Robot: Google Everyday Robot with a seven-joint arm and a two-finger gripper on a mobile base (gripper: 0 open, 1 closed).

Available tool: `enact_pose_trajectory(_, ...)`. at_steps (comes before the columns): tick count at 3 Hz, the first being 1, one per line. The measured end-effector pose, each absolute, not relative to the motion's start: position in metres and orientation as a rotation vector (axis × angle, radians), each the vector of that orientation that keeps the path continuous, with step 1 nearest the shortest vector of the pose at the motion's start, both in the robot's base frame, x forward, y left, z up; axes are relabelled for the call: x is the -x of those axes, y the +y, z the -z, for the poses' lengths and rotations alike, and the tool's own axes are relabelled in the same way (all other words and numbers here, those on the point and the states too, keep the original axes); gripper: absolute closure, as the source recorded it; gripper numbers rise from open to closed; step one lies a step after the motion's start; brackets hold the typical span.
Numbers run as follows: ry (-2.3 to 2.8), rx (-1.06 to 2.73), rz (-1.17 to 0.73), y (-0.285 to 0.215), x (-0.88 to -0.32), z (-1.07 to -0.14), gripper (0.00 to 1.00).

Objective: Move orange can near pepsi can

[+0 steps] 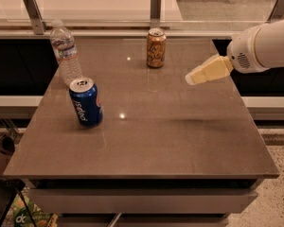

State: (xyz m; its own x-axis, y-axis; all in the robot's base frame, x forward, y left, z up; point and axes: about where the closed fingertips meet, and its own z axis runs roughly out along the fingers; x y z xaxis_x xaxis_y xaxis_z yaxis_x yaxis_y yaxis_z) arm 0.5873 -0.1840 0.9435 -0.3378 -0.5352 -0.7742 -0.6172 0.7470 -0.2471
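Hovering above the desk (180, 141) nr its right edge, the gripper (194, 77) points left. Nothing in it. Spread or pressed together: can't tell from this angle.

Orange can (156, 48) stands upright nr the far edge, approx mid-way along it, apart from the gripper. Pepsi can (86, 102) stands nr the left edge. Bottle (65, 53) is just behind it, twd the far-left corner.

Risks (judgement):
- Sideways approach may nudge the orange can before the grasp. It then tips or slides twd the far edge, since the desk top looks smooth.
- Off-centre pinch on the round wall could let the can twist out or slip in transit.
- Drop-off zone is tight, w/ the bottle close to the pepsi can. Coming in low could knock either over, and a rolling can may go off the left edge.
- Setting down too far from the pepsi can means task not met.

Count: orange can x1, pepsi can x1, bottle x1, gripper x1, desk x1.
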Motion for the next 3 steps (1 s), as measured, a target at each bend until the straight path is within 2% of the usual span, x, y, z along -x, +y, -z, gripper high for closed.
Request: enact_pose_trajectory(3, 1.874, 0.894, -0.239, -0.121, -0.668, -0.945, 0.00)
